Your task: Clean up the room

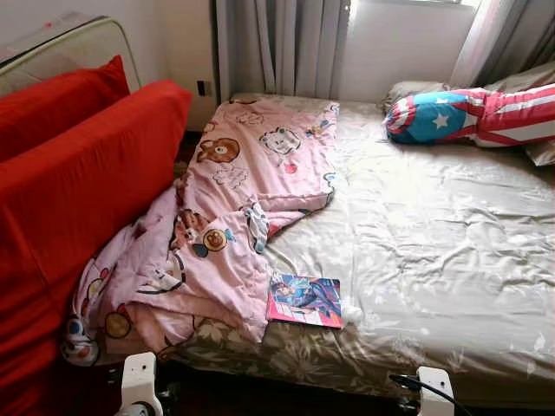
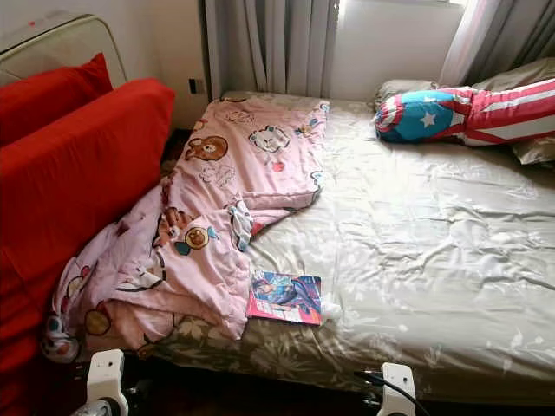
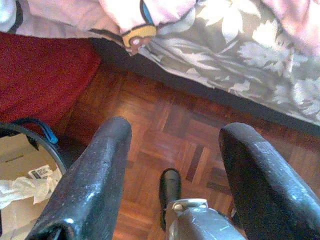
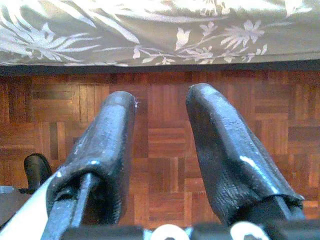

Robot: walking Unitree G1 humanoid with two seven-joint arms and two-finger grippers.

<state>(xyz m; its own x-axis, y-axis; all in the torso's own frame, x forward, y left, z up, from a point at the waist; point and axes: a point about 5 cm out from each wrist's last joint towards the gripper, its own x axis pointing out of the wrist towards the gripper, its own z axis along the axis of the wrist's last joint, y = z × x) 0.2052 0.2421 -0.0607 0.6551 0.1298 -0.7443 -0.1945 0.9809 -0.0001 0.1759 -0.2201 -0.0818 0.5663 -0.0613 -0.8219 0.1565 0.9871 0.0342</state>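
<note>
**Both pincers idle at the foot of an unmade bed**

The left pincer (image 3: 172, 145) hangs low over the parquet floor (image 3: 170, 135) just short of the bed's near edge, its two black fingers (image 3: 92, 180) spread wide with nothing between them. Beside it on the floor sits a round, dark-rimmed bin with cardboard and a crumpled white piece inside. The right pincer (image 4: 160, 120) also points down at the parquet before the bed's near edge, its fingers parted by a moderate gap and holding nothing.

On the bed (image 1: 434, 260), right at the near edge and a little left of the middle, lies a comic book (image 1: 305, 300) with a bright pink and blue cover, flat, its left side touching the hem of the pink blanket (image 1: 225, 217). A small white scrap (image 1: 351, 310) rests just beside the book's right edge. The blanket, printed with cartoon bears and animals, is bunched along the bed's left side; its near end spills over the near left corner toward the floor, and its far end reaches the far edge. The rest of the bed shows a wrinkled beige floral sheet.

Along the bed's left edge stands a red sofa (image 1: 78, 199) with red cushions, touching the blanket. At the far right corner of the bed lies a bolster pillow (image 1: 468, 115) in blue with a white star and red and white stripes, resting against beige pillows (image 1: 529, 87). Behind the far edge hang grey curtains (image 1: 277, 43).
</note>
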